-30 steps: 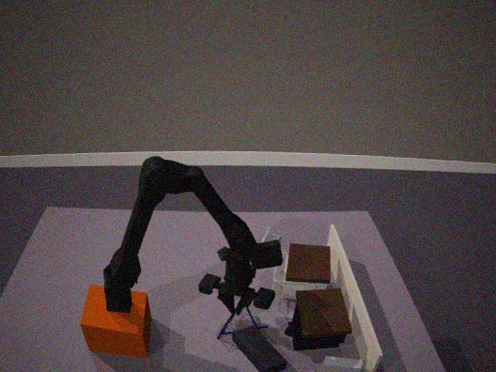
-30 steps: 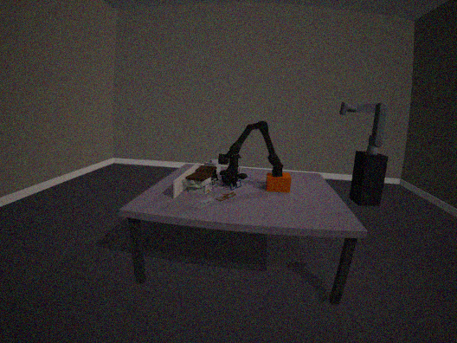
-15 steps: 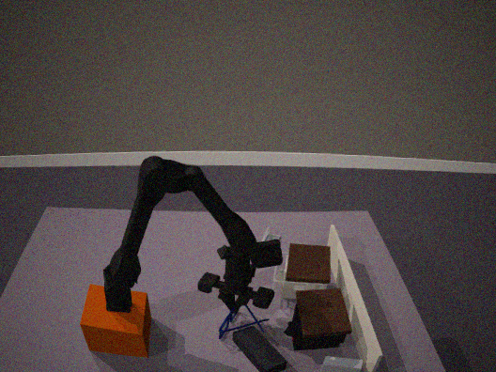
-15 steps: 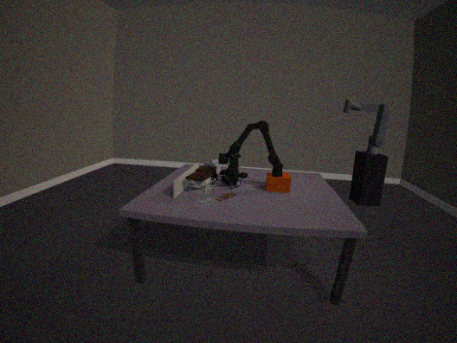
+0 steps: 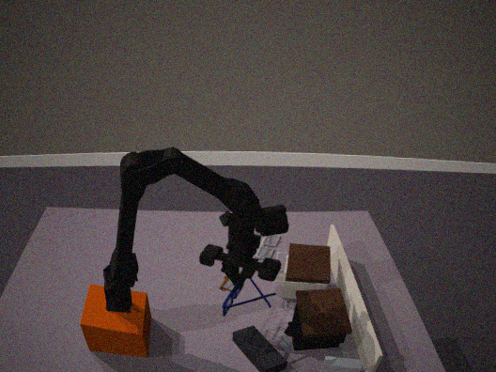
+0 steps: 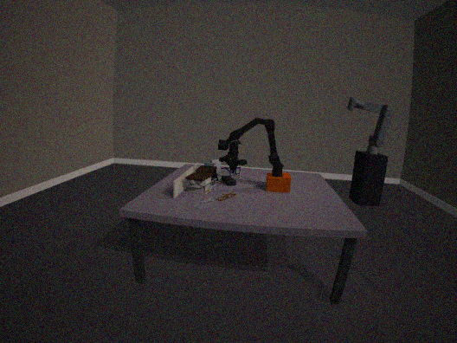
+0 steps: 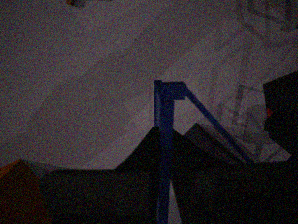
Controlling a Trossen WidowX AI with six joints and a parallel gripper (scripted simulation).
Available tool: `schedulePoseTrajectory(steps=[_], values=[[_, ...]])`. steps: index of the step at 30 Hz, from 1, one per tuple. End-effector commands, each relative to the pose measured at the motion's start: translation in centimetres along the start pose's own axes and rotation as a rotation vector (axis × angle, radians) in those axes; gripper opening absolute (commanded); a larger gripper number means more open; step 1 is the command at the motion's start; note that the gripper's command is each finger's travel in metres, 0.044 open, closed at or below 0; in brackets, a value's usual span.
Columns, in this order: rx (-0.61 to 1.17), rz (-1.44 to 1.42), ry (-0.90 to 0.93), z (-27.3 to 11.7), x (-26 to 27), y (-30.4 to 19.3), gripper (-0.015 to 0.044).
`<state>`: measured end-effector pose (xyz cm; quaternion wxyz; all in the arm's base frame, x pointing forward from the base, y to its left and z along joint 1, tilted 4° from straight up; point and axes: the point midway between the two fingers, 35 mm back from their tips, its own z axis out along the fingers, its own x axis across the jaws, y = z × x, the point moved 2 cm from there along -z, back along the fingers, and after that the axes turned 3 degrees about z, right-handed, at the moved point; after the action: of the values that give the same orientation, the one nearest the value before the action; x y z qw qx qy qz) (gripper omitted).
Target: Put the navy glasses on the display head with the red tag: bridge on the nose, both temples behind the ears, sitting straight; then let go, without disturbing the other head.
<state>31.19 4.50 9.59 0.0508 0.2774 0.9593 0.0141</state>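
Note:
My gripper [image 5: 240,280] [image 6: 233,170] [image 7: 160,132] is shut on the navy glasses [image 5: 227,305] [image 7: 166,112] and holds them above the table. The frame front stands on edge between the fingers, and the temples spread toward the heads. The nearer display head [image 5: 321,312] has a brown top and a dark body. The other head [image 5: 307,263] has a brown top and a pale body, farther back. A dark shape [image 7: 282,125] at the right of the wrist view carries a small red spot [image 7: 270,112], apparently the tag on the nearer head. Noses and ears are not clear.
A dark block [image 5: 259,348] [image 6: 228,180] lies near the nearer head. A pale upright board [image 5: 356,301] [image 6: 178,187] stands behind both heads. Orange glasses [image 6: 226,197] and pale glasses [image 5: 270,244] lie on the table. An orange block [image 5: 115,329] [image 6: 278,183] is under the arm's base.

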Motion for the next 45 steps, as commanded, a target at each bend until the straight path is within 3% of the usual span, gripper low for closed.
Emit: schedulePoseTrajectory(steps=[1,13,45], values=[[0.006,0.003,-0.001,-1.0,-0.1,0.0,0.0],[0.012,-0.078,0.001,-0.9,-2.8,-3.5,0.0],[0.027,-0.366,0.004,-1.1,-7.9,-19.6,0.0]])
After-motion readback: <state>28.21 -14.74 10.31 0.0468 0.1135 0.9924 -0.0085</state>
